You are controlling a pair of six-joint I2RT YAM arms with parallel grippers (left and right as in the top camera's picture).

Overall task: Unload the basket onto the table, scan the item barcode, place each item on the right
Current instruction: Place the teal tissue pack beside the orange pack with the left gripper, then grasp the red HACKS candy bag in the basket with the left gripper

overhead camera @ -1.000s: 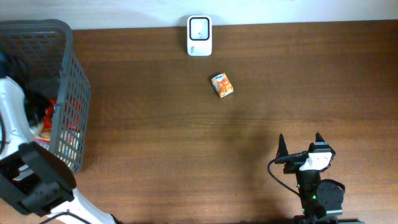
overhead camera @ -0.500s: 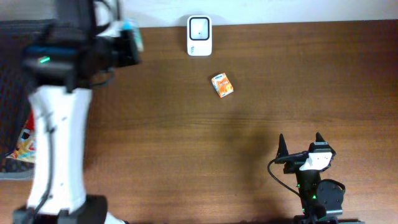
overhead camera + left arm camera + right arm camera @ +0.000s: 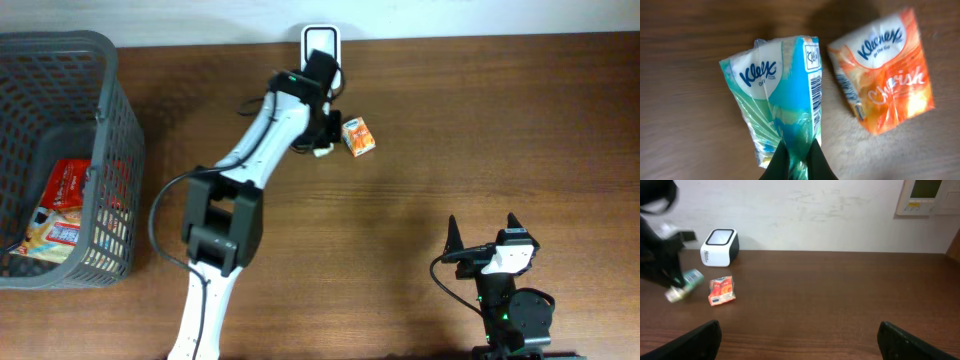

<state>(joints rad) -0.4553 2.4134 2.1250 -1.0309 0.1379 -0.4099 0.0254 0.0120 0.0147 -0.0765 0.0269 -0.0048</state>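
At the table's [image 3: 450,120] 5 o'clock edge, the right pincer [image 3: 481,225] stands spread wide and empty. Farther on, the left pincer [image 3: 796,162] pinches the blue tissue pack [image 3: 780,95], with the orange tissue pack [image 3: 885,90] just beside at its 3 o'clock. The scanner [image 3: 321,57] sits at 12 o'clock.

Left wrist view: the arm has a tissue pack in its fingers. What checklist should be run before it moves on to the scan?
1. Left gripper shut on the blue-green plastic tissue pack: ok.
2. Barcode on the pack's side not covered by the fingers: ok.
3. Barcode turned toward the white box-shaped scanner: cannot tell.
4. Orange plastic tissue pack lying apart from the held pack: ok.
5. Right gripper open and far from the scanner: ok.
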